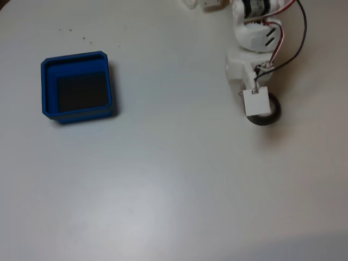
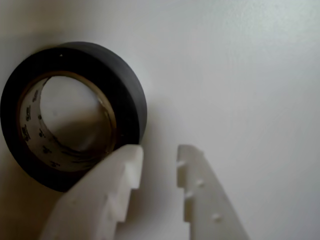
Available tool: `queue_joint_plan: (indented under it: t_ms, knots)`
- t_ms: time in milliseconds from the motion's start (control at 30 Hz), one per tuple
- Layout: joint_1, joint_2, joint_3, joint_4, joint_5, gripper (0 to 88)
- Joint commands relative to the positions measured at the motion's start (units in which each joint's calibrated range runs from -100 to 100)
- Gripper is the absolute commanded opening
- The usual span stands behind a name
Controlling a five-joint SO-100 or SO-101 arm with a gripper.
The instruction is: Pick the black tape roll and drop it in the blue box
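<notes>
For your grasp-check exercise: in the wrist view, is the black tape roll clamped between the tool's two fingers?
No: the black tape roll lies on the table beside the tool, whose gap is empty.

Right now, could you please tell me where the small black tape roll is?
In the fixed view the small black tape roll lies on the white table at the right, under the arm's white gripper, far from the square blue plastic box.

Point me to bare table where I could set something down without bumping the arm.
The wide stretch between the blue box and the gripper is free, as is all the table along the fixed view's bottom edge. It is crowded at upper right, where the arm stands over the black tape roll.
</notes>
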Motion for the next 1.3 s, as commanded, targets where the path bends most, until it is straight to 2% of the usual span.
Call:
queue_joint_plan:
  t_ms: [0,300,633,1267]
  knots:
    - [0.0,1.9,-2.8,0.4,0.3,1.2]
    - [0.0,2.9,-3.1,0.4,0.4,2.3]
    - [0.0,2.6,-3.3,0.4,0.5,14.6]
    - [-5.8,2.1,-4.4,0.4,0.3,14.8]
